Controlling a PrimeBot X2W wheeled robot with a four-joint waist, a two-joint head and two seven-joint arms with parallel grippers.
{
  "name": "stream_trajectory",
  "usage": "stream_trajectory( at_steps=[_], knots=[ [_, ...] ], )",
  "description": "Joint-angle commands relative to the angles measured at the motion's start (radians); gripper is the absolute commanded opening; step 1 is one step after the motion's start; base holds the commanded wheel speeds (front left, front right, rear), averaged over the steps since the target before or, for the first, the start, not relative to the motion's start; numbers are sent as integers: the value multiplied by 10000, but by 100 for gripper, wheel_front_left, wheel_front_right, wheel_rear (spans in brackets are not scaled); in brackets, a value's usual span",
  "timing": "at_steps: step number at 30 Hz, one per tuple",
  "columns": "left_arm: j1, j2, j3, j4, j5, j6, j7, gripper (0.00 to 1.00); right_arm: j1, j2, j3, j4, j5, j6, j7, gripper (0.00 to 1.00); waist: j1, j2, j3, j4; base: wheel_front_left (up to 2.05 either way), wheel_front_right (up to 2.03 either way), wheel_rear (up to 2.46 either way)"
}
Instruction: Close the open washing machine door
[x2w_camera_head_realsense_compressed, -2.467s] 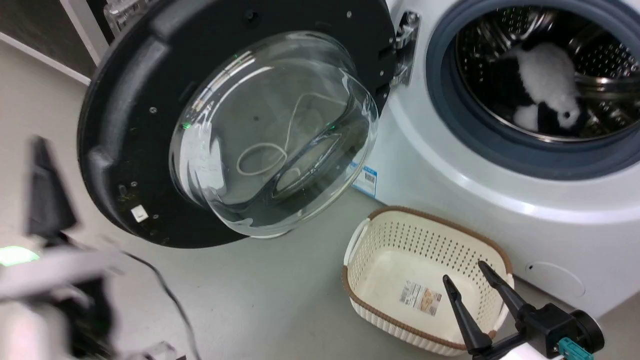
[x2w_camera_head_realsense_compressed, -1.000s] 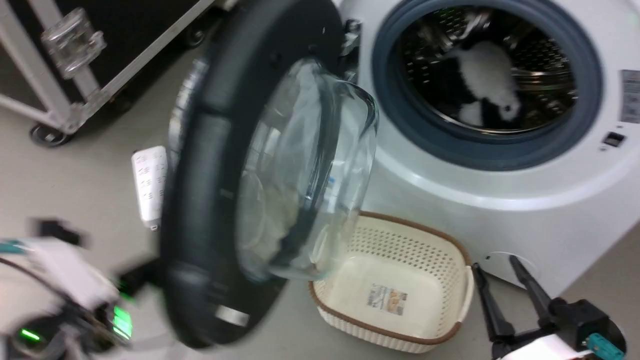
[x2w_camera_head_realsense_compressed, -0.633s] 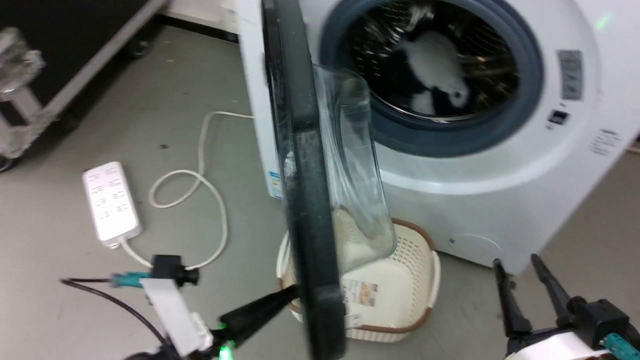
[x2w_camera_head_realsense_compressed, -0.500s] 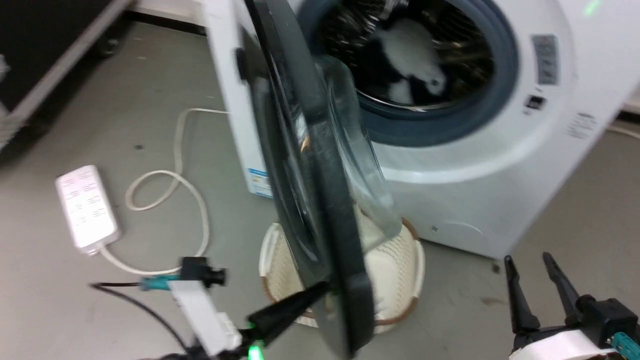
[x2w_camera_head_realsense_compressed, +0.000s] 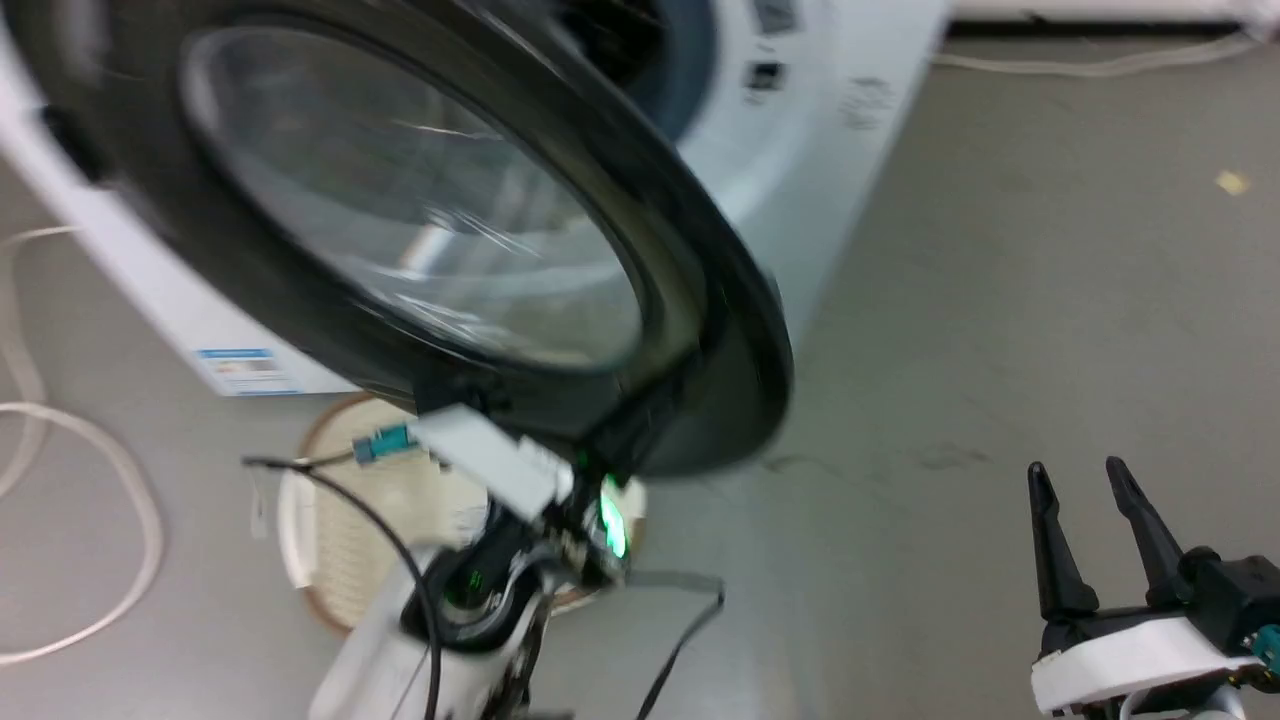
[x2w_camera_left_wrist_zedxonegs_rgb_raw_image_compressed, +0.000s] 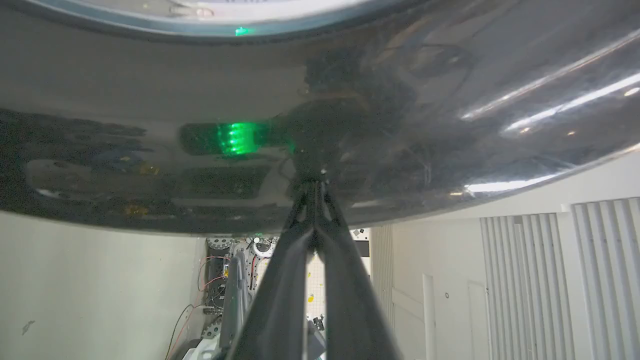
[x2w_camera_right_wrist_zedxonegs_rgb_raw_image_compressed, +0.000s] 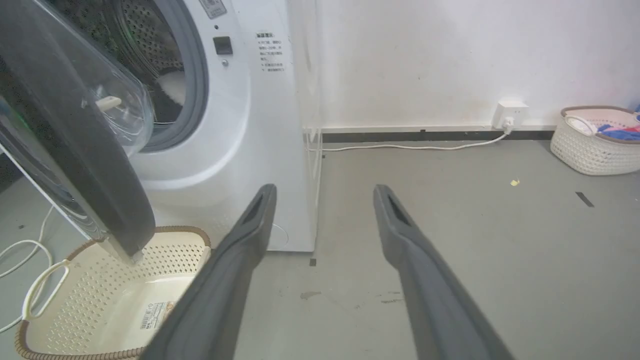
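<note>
The washing machine door (x2w_camera_head_realsense_compressed: 420, 210) hangs half open, its glossy black outer face and glass window turned toward me in the blurred head view. In the left wrist view my left gripper (x2w_camera_left_wrist_zedxonegs_rgb_raw_image_compressed: 315, 184) is shut, its tips pressed against the door's dark rim (x2w_camera_left_wrist_zedxonegs_rgb_raw_image_compressed: 350, 125) and holding nothing. My left arm (x2w_camera_head_realsense_compressed: 480, 560) rises under the door's lower edge. The white washing machine (x2w_camera_right_wrist_zedxonegs_rgb_raw_image_compressed: 230, 125) stands behind, and its drum opening (x2w_camera_right_wrist_zedxonegs_rgb_raw_image_compressed: 160, 75) still shows past the door (x2w_camera_right_wrist_zedxonegs_rgb_raw_image_compressed: 75, 150). My right gripper (x2w_camera_head_realsense_compressed: 1090, 480) is open over bare floor, away from the machine.
A cream perforated basket (x2w_camera_right_wrist_zedxonegs_rgb_raw_image_compressed: 115, 300) sits on the floor below the door. A white cable (x2w_camera_head_realsense_compressed: 90, 480) loops at the left. Another basket with laundry (x2w_camera_right_wrist_zedxonegs_rgb_raw_image_compressed: 595, 140) and a wall socket (x2w_camera_right_wrist_zedxonegs_rgb_raw_image_compressed: 509, 112) stand at the far wall. Grey floor (x2w_camera_head_realsense_compressed: 1000, 250) spreads to the right.
The door has swung from edge-on toward the machine, with my left gripper against its outer face. The head view has turned right. My right gripper has stayed open.
</note>
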Motion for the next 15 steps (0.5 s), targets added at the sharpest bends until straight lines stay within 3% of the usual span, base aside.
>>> stream_trajectory(
  at_steps=[1, 7, 15],
  knots=[
    [-275, -6, -50, 110, -36, -94, -207, 0, -150, 33, 26, 18, 70, 8, -44, 100, -2, -1, 628, -836, 0, 0, 0],
    [-1983, -6, -418, 1557, 4, -311, -2207, 0, -321, 81, 193, 95, 270, 8, -44, 100, -2, -1, 922, -1399, 0, 0, 0],
    [-3324, -6, -911, 2779, -506, -365, -3330, 0, -451, 97, 507, 165, 497, 8, -44, 100, -2, -1, 862, -1351, 0, 0, 0]
  ],
)
